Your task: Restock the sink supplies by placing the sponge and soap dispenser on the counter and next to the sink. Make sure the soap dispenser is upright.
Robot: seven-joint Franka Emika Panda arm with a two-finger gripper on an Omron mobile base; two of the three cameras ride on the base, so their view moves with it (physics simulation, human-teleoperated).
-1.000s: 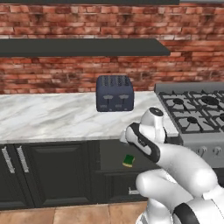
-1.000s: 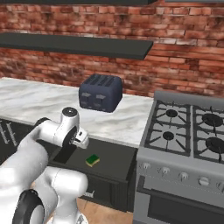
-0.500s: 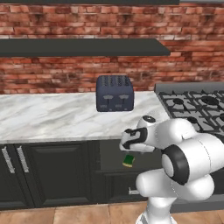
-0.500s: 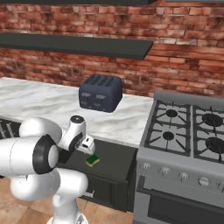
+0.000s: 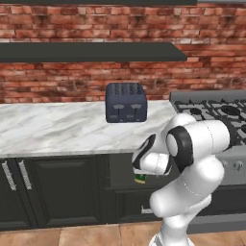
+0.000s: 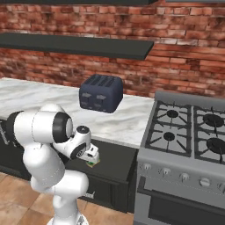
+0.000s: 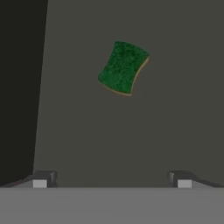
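Lying ahead of the wide-open fingers (image 7: pixel 112 183), untouched, the sponge (image 7: pixel 122 68) is seen with its long axis slightly tilted.

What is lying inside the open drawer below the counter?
A green sponge with a yellow underside lies flat on the dark drawer floor. In the base views the arm covers most of the drawer, so the rest stays hidden.

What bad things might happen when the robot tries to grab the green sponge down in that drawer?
1. The sponge lies flat and turned askew to the open gripper, so the fingers might pinch a corner and drop it.
2. The gripper reaches down into the open drawer below the counter, so the hand might bump the drawer's front or the counter edge when lifting.
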